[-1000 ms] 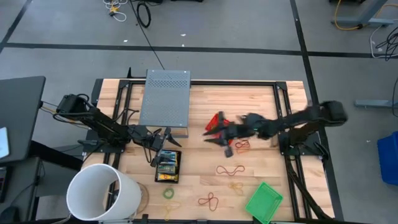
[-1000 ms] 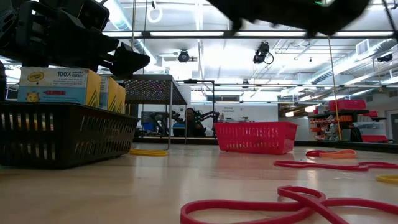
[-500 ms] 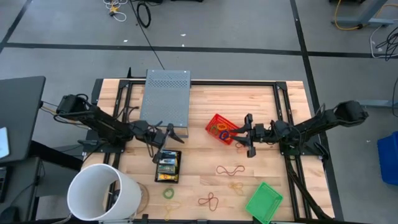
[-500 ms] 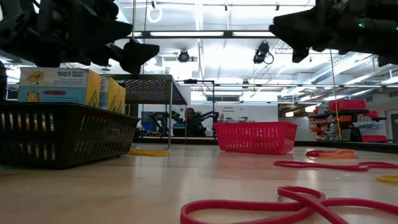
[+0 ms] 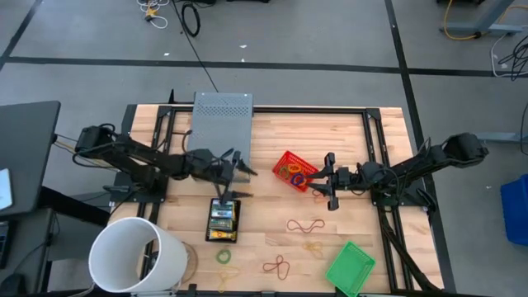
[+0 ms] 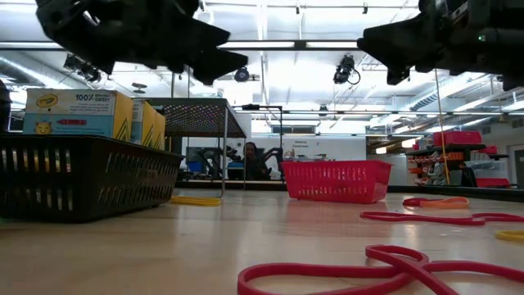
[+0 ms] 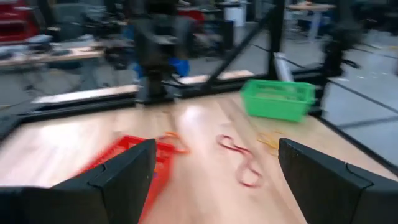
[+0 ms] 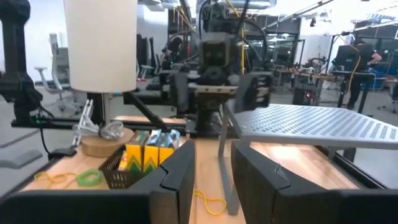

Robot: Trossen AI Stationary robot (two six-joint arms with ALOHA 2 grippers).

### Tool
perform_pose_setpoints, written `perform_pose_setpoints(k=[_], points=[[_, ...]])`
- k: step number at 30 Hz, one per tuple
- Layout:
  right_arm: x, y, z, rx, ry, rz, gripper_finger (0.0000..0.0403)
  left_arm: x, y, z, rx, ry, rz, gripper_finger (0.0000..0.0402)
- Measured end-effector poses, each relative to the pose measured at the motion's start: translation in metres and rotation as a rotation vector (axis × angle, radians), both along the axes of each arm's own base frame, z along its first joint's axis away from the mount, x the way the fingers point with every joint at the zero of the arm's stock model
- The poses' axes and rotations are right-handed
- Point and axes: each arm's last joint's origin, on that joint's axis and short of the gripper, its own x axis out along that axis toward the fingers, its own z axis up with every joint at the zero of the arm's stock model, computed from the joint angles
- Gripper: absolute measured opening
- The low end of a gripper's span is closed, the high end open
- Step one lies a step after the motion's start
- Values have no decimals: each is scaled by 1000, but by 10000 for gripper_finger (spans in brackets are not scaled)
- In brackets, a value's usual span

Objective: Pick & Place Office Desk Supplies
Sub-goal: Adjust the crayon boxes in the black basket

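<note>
Left gripper hangs over the wooden worktop w/ fingers spread wide, nothing between them, just beside the grey perforated metal stand. Yellow-and-green crayon-style cardboard boxes sit in a black slotted basket just below that gripper in the high view, apart from it. Right gripper is by the small red plastic basket, fingers nearly together w/ a narrow gap, holding nothing. Red basket has a few rubber-band loops inside. Other loops lie loose on the worktop: a red one nr the right gripper, others farther toward the green plastic basket
</note>
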Motion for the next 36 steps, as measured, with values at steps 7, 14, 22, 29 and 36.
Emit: perform_pose_setpoints(k=[7, 14, 22, 29, 36], points=[[0, -1, -3, -49, 25, -24, 110, 8, 17, 15, 0, -48, 65, 339], [0, -4, -9, -62, 92, -152, 110, 10, 31, 21, 50, -68, 106, 339], [0, -7, -14, -83, 148, -216, 110, 8, 41, 11, 24, 34, 26, 339], [1, -14, -15, -97, 161, -255, 110, 4, 37, -2, -38, 182, -66, 339], [1, -16, -18, -97, 196, -263, 110, 8, 22, 0, -23, 263, -152, 332]])
